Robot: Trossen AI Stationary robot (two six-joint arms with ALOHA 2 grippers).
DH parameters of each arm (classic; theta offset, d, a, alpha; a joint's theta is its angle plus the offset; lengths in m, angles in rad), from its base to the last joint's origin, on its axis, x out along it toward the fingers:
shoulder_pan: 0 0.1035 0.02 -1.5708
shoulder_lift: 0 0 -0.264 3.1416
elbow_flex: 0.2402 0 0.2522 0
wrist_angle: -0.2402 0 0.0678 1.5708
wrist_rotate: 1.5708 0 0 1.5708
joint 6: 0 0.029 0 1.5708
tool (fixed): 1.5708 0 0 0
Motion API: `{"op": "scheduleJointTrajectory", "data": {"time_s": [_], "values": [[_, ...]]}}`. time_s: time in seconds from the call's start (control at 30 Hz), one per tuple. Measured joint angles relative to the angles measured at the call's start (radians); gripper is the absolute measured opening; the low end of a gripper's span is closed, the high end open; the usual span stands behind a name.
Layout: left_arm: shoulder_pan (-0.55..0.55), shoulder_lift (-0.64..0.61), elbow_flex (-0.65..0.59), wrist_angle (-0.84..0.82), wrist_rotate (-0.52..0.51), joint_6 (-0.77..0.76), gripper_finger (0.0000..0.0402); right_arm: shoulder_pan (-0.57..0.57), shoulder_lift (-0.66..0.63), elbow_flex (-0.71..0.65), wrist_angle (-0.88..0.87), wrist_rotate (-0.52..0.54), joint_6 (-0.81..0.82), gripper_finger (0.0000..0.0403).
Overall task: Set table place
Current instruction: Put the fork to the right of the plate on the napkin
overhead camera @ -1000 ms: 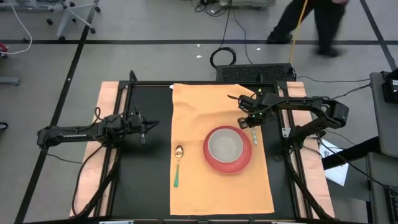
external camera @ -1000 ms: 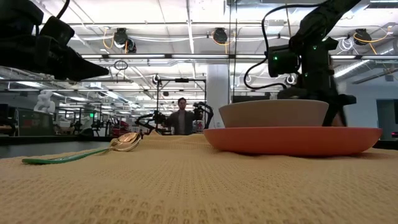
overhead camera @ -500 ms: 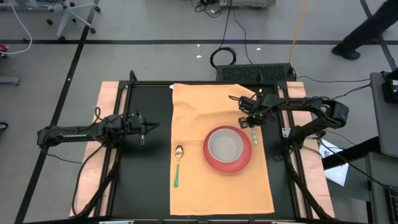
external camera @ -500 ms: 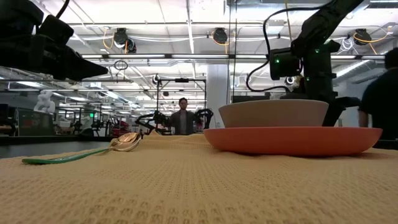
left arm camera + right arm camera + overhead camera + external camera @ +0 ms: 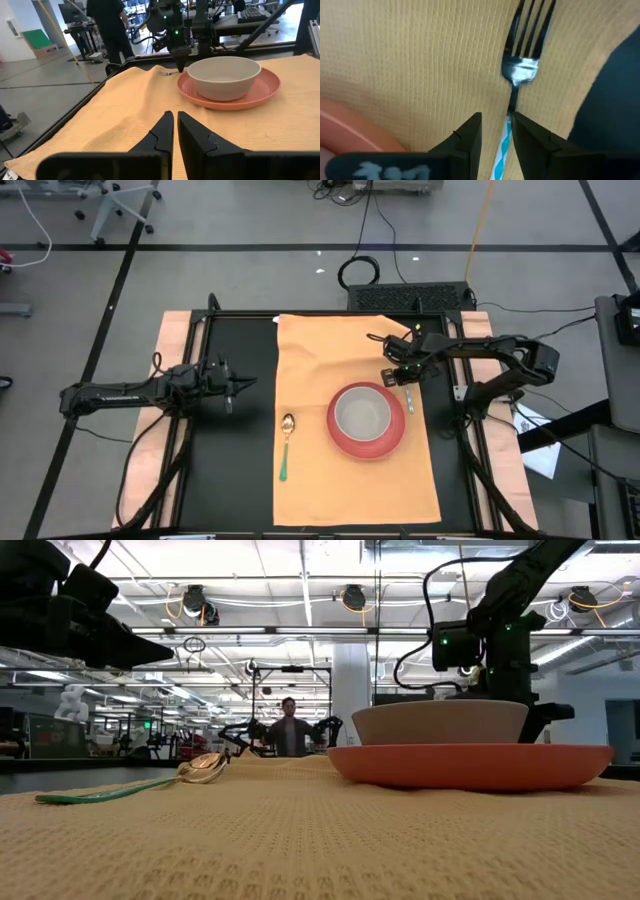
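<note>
Right wrist view: fork tine tips cut off at top edge; striped handle runs down between the right end effector fingers, lower end hidden. Plate only a sliver, lower left.
Low view: fork hidden behind plate and bowl; left end effector cropped, upper left.
Left wrist view: spoon out of frame.

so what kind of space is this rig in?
Likely an open robotics lab: bare concrete floor with loose cables, rolling office chairs, and more robot arms on benches behind the person in the low view.
</note>
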Motion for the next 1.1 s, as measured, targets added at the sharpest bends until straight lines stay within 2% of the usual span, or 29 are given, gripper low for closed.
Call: {"op": "scheduleJointTrajectory", "data": {"time_s": [0.27,0.67,0.8,1.0,1.1], "values": [[0.0,0.0,0.0,0.0,0.0,0.0,0.0031,0.003,0.087,0.004,0.011,-0.003,-0.036,0.0098],[0.0,0.0,0.0,-0.009,0.0,0.001,0.0031,0.002,0.089,0.002,0.009,-0.003,-0.042,0.0094],[0.0,0.0,0.0,-0.009,0.0,0.001,0.0031,0.002,0.09,0.002,-0.001,-0.003,-0.045,0.0072],[0.0,0.0,0.0,-0.008,0.0,-0.004,0.0031,0.002,0.09,0.001,-0.004,-0.004,-0.053,0.0016],[0.0,0.0,0.0,-0.008,0.0,-0.006,0.0031,0.002,0.084,0.001,-0.005,-0.004,-0.056,0.0009]]}}
